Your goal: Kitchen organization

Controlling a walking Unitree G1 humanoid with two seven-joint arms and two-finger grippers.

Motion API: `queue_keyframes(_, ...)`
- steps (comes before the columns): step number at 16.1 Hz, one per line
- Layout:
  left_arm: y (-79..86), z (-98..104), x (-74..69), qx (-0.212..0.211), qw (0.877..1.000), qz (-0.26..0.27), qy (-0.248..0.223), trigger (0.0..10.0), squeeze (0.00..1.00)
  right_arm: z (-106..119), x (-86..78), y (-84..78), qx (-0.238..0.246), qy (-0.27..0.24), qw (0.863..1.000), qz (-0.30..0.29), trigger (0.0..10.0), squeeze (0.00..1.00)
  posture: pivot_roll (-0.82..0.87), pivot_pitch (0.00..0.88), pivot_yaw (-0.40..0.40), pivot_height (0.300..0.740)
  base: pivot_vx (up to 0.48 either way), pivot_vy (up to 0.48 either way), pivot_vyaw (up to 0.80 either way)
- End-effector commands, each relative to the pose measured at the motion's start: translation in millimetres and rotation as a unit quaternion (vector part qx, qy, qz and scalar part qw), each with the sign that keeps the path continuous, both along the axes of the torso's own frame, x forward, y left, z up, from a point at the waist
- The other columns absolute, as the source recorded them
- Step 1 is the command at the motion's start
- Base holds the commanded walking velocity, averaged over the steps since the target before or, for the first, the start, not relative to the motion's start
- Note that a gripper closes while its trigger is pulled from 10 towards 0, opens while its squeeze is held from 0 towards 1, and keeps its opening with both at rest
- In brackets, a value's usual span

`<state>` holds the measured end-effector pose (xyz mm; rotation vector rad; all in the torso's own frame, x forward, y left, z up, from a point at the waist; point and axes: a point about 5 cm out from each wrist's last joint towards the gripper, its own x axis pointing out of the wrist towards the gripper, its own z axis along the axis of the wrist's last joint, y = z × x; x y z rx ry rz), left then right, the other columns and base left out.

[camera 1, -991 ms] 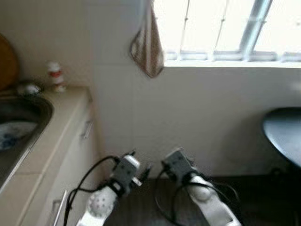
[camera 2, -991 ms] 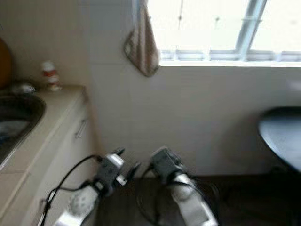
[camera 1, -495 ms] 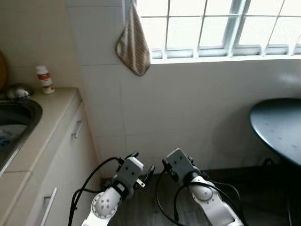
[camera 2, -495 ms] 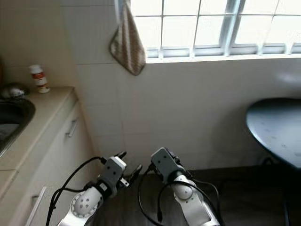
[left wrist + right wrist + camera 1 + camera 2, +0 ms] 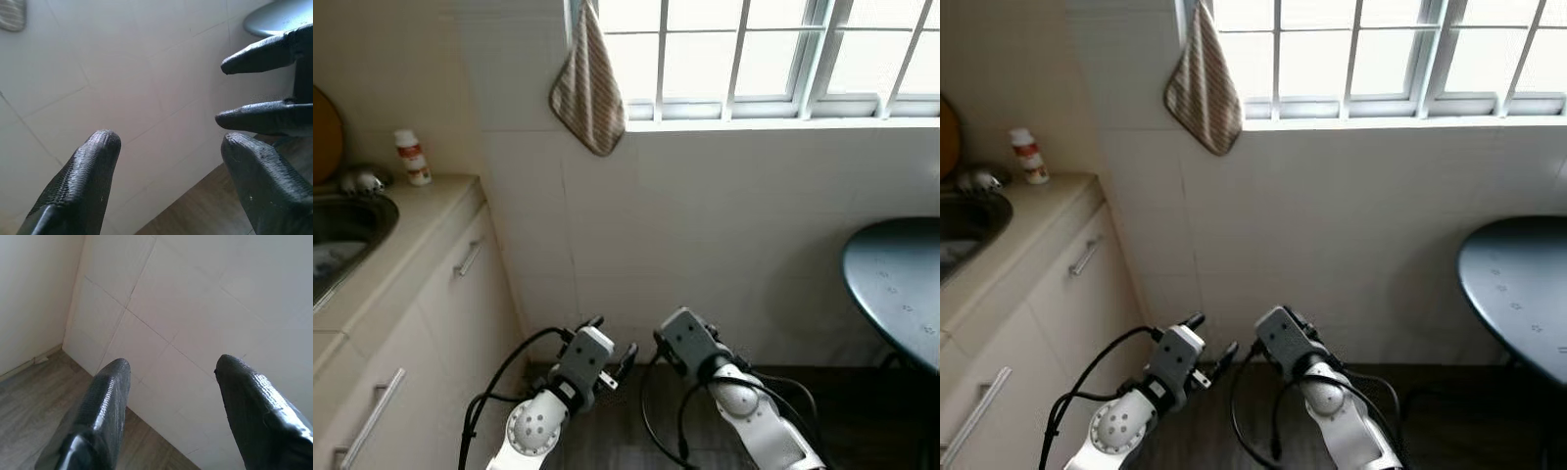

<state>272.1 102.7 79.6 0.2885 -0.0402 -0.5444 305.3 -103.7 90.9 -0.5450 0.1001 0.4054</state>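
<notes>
Two claws hang low before the tiled wall, left claw (image 5: 164, 161) and right claw (image 5: 171, 396), fingers apart, holding nothing; one bottle (image 5: 412, 158) stands on the worktop (image 5: 401, 245) beside one sink (image 5: 337, 230); one cloth (image 5: 588, 93) hangs by the window.

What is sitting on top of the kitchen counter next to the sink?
On the counter, by the wall, stands a small white bottle with a red label. Beside the sink lies something small and metallic, too blurred to identify. The sink's inside is mostly cut off.
</notes>
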Motion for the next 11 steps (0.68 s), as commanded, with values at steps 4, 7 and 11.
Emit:
queue_keyframes(4,2.5,3.0,1.5,-0.007,1.000,0.005,-0.005,10.0,0.00,3.2,1.2,-0.2,0.004,-0.005,1.000,0.001,10.0,0.00,0.00,0.000,0.008,0.740,0.000,0.000,0.00)
queue_keyframes(7,2.6,2.8,1.5,-0.009,1.000,0.006,-0.003,10.0,0.00,3.1,1.5,-0.1,0.005,-0.004,1.000,0.001,10.0,0.00,0.00,0.000,0.007,0.740,0.000,0.000,0.00)
queue_keyframes(11,2.9,2.7,1.6,-0.010,1.000,0.007,-0.001,10.0,0.00,2.9,1.9,0.0,0.005,-0.004,1.000,0.001,10.0,0.00,0.00,0.000,0.007,0.740,0.000,0.000,0.00)
